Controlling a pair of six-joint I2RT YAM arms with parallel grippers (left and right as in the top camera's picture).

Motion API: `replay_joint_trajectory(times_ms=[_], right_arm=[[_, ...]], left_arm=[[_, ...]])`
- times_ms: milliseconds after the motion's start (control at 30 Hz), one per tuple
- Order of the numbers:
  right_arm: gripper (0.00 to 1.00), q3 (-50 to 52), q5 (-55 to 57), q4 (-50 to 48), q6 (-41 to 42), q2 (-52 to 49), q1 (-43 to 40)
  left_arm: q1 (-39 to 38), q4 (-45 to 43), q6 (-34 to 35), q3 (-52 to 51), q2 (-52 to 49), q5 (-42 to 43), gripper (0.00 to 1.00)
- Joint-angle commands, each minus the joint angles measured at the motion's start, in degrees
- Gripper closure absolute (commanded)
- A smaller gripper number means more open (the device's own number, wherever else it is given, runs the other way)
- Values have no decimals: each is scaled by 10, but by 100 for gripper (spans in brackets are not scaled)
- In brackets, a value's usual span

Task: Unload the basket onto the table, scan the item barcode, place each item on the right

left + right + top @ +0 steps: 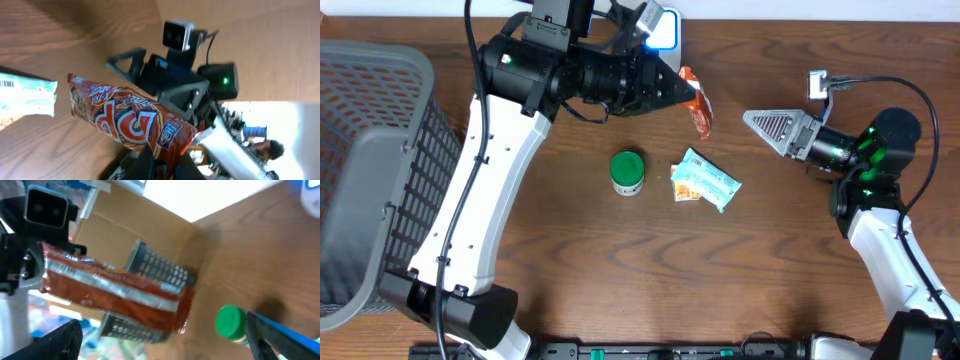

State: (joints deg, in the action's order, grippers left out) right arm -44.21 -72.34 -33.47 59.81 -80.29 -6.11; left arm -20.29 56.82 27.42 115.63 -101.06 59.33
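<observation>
Nearest the arms' bases, on the wooden table (570, 270), a green-lidded jar (627, 171) is seen standing upright. A pale packet (705, 182) is laid flat just beside it, to its right and apart from it. A grey mesh basket (380, 90) is placed at the table's left edge, well apart from both.

Farther out, the orange-red snack packet (697, 108) is held off the table. The left gripper (682, 90) is clenched on one end of it, and the rest of the packet is left hanging free. In the left wrist view the printed front of the packet (125, 120) is shown. In the right wrist view its back seam, a silver strip along the packet (115, 292), is turned toward the camera.

The right gripper (758, 122) is pointed at the packet from the right and kept apart from it. Its fingers (280, 335) are spread wide, and nothing is gripped between them.

At the far edge a white device (660, 28) with a blue glow is seen behind the left arm.
</observation>
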Motion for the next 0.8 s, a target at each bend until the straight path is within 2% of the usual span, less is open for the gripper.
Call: replay_joint_trajectory(times_ms=[0,67,167,333,400,500,600,633,767], right_arm=[[1,-3,-30,3,80,-5,7],[1,-3,-26,-1,52,-5,18],[1,-3,11,-1,-71,-4,38],[1,-3,108,34,-215,-2,83],[1,-3,180,94,-284,2,108],[1,-3,368,203,-380,15,156],[1,-3,472,244,-427,31,211],[1,-4,517,247,-437,47,255],[1,-4,618,247,-459,78,316]], left_arm=[[2,-22,95,-4,-3,-20,93],[2,-34,137,-4,-3,-24,93],[2,-36,198,-4,-3,-67,93],[2,-36,250,-4,-3,-110,93],[2,-36,265,-4,-4,-121,93],[2,-36,286,-4,-4,-139,93],[2,-36,291,-4,-4,-149,93],[2,-36,293,-4,-4,-151,93],[1,-36,295,-4,-4,-151,93]])
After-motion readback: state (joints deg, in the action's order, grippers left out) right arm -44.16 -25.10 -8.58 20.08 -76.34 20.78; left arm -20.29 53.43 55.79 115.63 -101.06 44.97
